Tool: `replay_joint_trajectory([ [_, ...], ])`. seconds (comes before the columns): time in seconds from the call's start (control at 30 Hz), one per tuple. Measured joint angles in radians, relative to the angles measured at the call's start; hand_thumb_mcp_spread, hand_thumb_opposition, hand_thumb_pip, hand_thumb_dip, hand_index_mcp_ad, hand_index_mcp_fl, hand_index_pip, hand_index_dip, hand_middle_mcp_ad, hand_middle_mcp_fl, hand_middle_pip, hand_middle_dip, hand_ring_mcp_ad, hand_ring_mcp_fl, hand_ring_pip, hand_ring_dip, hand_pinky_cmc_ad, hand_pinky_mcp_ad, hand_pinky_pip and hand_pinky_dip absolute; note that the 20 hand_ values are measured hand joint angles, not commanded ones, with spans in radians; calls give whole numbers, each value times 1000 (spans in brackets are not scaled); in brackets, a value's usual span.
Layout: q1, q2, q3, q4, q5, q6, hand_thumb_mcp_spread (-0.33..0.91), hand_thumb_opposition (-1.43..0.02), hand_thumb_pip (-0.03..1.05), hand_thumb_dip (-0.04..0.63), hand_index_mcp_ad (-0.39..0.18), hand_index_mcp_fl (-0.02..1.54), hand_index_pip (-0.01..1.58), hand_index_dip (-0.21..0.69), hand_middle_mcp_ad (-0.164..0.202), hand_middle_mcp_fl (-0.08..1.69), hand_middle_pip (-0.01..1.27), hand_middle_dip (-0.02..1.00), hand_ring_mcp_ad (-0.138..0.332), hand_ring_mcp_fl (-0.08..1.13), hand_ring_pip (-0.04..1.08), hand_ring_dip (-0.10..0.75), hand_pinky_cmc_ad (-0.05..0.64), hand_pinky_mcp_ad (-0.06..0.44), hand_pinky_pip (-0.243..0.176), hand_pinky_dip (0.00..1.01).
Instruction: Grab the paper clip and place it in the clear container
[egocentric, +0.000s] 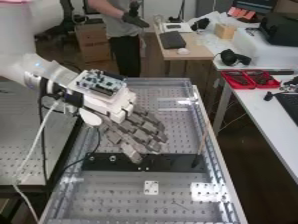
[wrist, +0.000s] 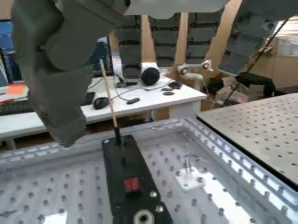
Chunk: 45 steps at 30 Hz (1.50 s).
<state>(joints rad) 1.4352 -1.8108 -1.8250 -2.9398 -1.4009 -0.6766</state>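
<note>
Paper clip (wrist: 188, 161), seemingly a thin pale loop, fingers (egocentric: 151, 126) nearly straight, holding nothing.

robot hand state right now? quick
Robot hand: open, fingers extended and relaxed, holding nothing.

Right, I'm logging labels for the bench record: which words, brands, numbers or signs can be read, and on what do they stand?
None can be read.
Circuit board: any print is too small.
Cardboard box: any print is too small.
Black plate: no legible text.
</note>
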Motion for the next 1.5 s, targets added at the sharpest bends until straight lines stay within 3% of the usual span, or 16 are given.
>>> replay_joint_trajectory([
  [0.1, -25, -43, 22, 10, -13, -12, 429, -757, 482, 253, -40, 47, 529, 176, 103, 3, 134, 173, 145, 21, 103, 51, 361, 283, -44, 178],
  [0.37, -107, -157, 111, 62, -87, -45, 463, -771, 511, 262, -58, 51, 981, 187, 108, 24, 134, 173, 129, 19, 99, 51, 367, 278, -26, 180],
  [0.53, -153, -222, 177, 84, -146, -57, 485, -798, 517, 269, -75, 131, 1143, 178, 108, 38, 138, 173, 126, 16, 108, 51, 353, 279, -12, 180],
  [0.73, -199, -274, 217, 156, -240, -90, 487, -819, 517, 269, -96, 202, 1215, 157, 103, 103, 138, 175, 113, 19, 115, 59, 346, 262, 3, 178],
  [0.9, -220, -308, 243, 156, -273, -105, 485, -820, 511, 269, -103, 225, 1248, 140, 99, 120, 138, 175, 115, 31, 113, 63, 346, 264, 21, 180],
  [1.5, -232, -339, 190, 240, -331, -161, 482, -822, 525, 269, -110, 253, 1323, 108, 91, 134, 136, 188, 101, 51, 112, 77, 346, 262, 37, 176],
])
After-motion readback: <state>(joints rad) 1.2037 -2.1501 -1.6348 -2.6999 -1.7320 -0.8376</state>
